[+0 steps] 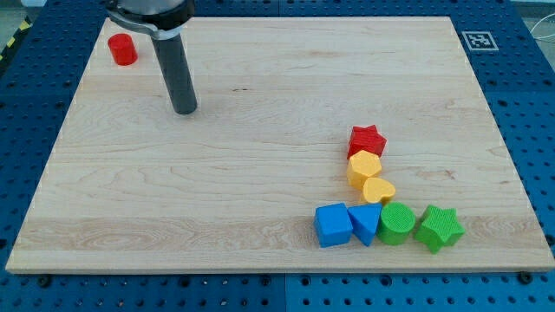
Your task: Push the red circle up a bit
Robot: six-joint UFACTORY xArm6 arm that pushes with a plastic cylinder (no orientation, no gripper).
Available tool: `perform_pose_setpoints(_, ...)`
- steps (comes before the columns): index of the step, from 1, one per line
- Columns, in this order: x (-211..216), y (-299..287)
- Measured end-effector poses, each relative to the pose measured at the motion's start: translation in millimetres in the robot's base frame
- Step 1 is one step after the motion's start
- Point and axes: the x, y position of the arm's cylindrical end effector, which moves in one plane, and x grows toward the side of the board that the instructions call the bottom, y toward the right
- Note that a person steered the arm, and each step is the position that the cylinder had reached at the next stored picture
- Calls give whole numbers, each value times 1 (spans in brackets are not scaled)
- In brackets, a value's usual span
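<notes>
The red circle (122, 49) sits near the desk's (260, 173) top-left corner; my tip (185, 111) rests apart from it, toward the view's lower right, touching no block; there are no fingers, only a bare rod; other blocks cluster near the bottom-right corner.

Single camera, high and angled down.
It looks across the whole pale wooden board (260, 130) from its near edge, at middling distance, with blue pegboard (520, 104) bordering it.

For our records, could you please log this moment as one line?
red circle: top left | my tip: lower right of it, apart | other blocks: bottom right
</notes>
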Motion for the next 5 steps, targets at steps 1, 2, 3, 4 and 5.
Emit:
perform_pose_setpoints(1,-15,-10)
perform_pose_setpoints(2,-22,-27)
perform_pose_setpoints(3,-22,-36)
perform_pose_setpoints(4,-22,-36)
perform_pose_setpoints(5,-22,-39)
